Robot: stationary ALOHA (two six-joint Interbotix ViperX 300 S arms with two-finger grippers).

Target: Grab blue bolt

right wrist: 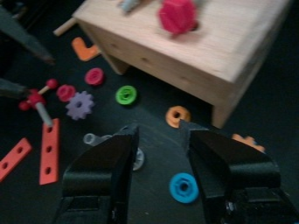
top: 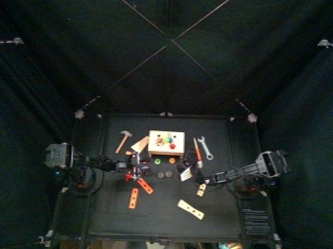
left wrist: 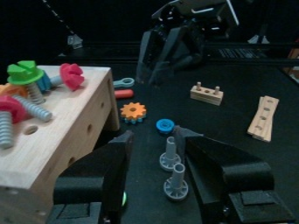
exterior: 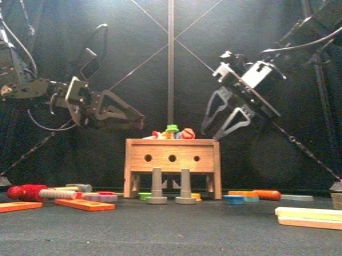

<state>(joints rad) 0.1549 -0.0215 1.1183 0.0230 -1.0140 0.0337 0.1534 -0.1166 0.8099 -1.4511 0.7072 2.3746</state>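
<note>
Hovering right gripper (right wrist: pixel 158 166), jaws spread and empty, over loose parts beside wooden block (left wrist: pixel 47 131); blue bolt (left wrist: pixel 35 79) sits on block top; left gripper (left wrist: pixel 163 175) open, idle; next: reach, clamp bolt.

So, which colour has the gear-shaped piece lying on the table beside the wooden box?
Orange. The gear shows best in the left wrist view, near the wooden box.
</note>
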